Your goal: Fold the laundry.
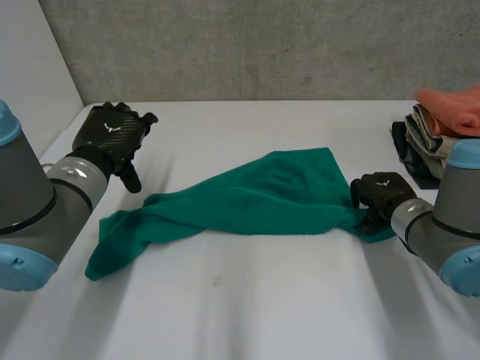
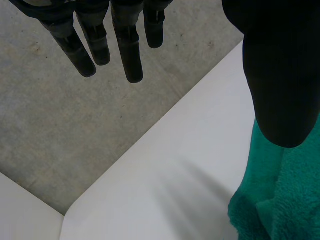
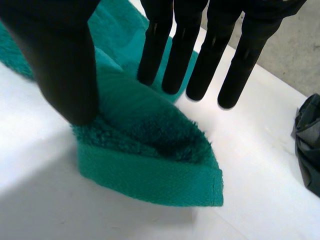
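Nearest us, the left arm (image 1: 30,217) sits at the near-left. Its left hand (image 1: 112,136) hangs raised over the far-left part of the white worktop (image 1: 247,307), apart from the cloth. Its fingers (image 2: 131,50) are straight and spread away from the thumb, holding nothing. Next comes the green towel (image 1: 247,199), the 1 piece in hand. It lies crumpled in a long band across the middle of the worktop, with its left end bunched towards us and a flatter flap towards the back at its right. At its right corner sits the right hand (image 1: 381,196). Here the fingers (image 3: 195,65) are straight, with the thumb across a ridge of cloth from them, resting on or just above the corner rather than closed on it, as far as we can see. Furthest right, a stack of folded laundry (image 1: 442,131) sits at the worktop's edge. We judge 2 risks. A pull from so loose a hold could slip off the corner or drag the whole bunch sideways. And with the left end unheld, the towel may not spread flat, so any fold would come out crooked. A wide sweep could also nudge the stack.
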Tool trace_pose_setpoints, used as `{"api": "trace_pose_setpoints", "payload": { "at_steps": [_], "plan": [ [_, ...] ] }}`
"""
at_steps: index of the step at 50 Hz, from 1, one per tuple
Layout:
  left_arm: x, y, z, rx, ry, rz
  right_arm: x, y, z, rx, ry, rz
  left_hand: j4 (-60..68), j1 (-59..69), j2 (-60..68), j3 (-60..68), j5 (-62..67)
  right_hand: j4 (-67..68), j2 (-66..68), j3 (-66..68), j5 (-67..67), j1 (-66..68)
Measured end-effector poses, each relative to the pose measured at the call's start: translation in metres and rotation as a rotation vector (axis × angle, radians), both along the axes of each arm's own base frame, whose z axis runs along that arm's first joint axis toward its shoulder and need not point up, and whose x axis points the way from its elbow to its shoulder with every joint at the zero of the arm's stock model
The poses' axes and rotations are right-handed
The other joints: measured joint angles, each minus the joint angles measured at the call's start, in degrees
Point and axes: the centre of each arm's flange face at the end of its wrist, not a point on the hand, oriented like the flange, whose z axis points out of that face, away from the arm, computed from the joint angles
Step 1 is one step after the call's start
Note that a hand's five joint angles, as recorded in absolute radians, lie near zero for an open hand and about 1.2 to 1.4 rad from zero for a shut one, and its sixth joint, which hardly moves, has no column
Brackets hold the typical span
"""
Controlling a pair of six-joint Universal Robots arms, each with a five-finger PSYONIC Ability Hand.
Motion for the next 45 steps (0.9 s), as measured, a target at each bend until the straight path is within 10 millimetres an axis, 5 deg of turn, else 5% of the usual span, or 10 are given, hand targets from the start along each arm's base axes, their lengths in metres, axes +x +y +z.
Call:
{"api": "trace_pose_setpoints", "payload": {
  "at_steps": [4,8,13,21,30,37,45],
  "plan": [
    [0.0,-0.005,-0.001,0.001,0.002,0.0,0.0,-0.009,-0.006,0.008,0.003,-0.004,0.0,0.0,0.0,0.0,0.0,19.8,20.3,19.7,19.5,19.4],
    [0.0,-0.014,-0.003,0.006,0.009,-0.013,0.004,-0.014,0.0,-0.022,0.004,0.009,0.0,0.0,0.0,0.0,0.0,24.2,23.3,23.7,22.0,20.2],
    [-0.002,-0.029,-0.005,0.018,0.022,-0.054,0.023,-0.007,0.037,-0.154,0.011,0.093,0.0,0.0,0.0,0.0,0.0,24.3,23.3,23.7,22.0,20.2],
    [-0.011,-0.056,-0.024,0.135,0.043,-0.148,0.059,0.038,0.122,-0.438,-0.011,0.307,0.0,0.0,0.0,0.0,0.0,24.3,23.3,23.7,22.0,20.2],
    [-0.019,-0.064,-0.077,0.41,0.004,-0.17,0.073,0.081,0.207,-0.746,-0.129,0.467,0.0,0.0,0.0,0.0,0.0,24.4,23.3,23.7,22.0,20.2],
    [-0.023,-0.064,-0.091,0.453,-0.013,-0.165,0.073,0.096,0.249,-0.849,-0.247,0.52,0.0,0.0,-0.1,0.0,0.0,24.4,23.3,23.7,22.0,20.2],
    [-0.027,-0.072,-0.091,0.412,-0.008,-0.151,0.063,0.094,0.275,-0.863,-0.35,0.528,19.3,20.0,0.9,18.7,17.4,24.4,23.3,23.7,22.0,20.2]
  ]
}}
